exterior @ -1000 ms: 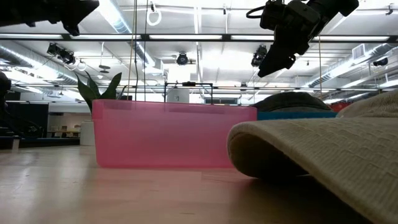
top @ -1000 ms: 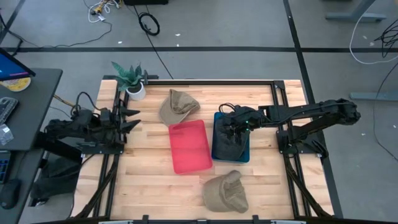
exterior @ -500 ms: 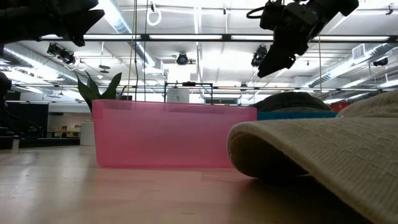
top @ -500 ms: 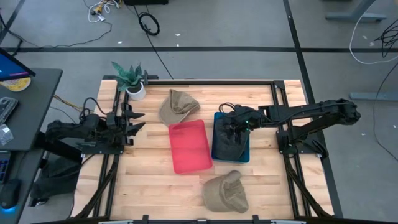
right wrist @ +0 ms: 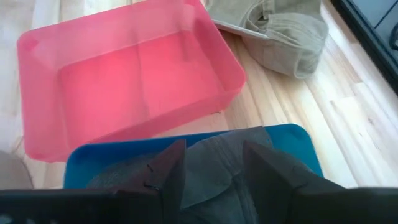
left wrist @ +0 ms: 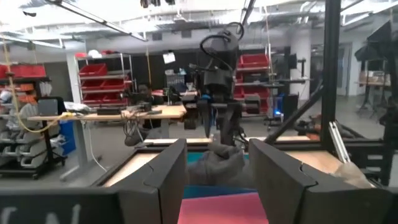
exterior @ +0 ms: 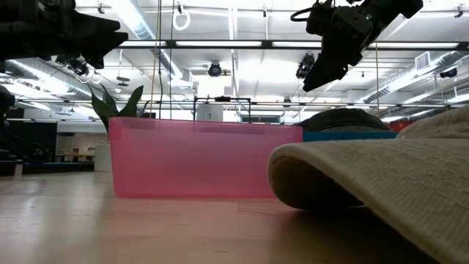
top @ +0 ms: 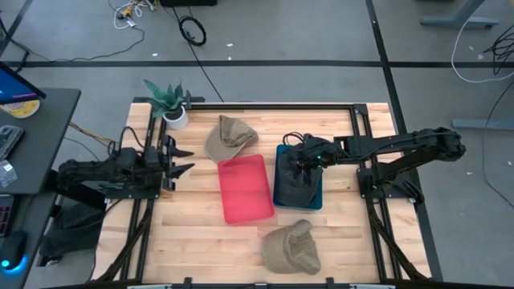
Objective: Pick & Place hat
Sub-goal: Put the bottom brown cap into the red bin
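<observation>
A dark grey hat [top: 295, 186] lies in a blue bin [top: 277, 193] right of the table's middle, beside an empty pink bin [top: 245, 189]. One tan hat [top: 230, 136] lies flat on the table at the far side. Another tan hat [top: 291, 247] lies near the front edge. My right gripper [top: 297, 164] hangs open above the dark hat [right wrist: 211, 180], clear of it, as the low view shows [exterior: 311, 77]. My left gripper [top: 186, 159] stands open over the table's left edge, pointing toward the bins, with nothing between its fingers [left wrist: 165, 180].
A potted plant [top: 169, 100] stands at the far left corner. A black frame runs along the table's far and side edges. Bare wood lies between my left gripper and the pink bin [right wrist: 137, 81], and at the near left.
My left gripper has sunk and drawn a little toward the table's right, staying open. My right gripper has kept still above the dark hat.
</observation>
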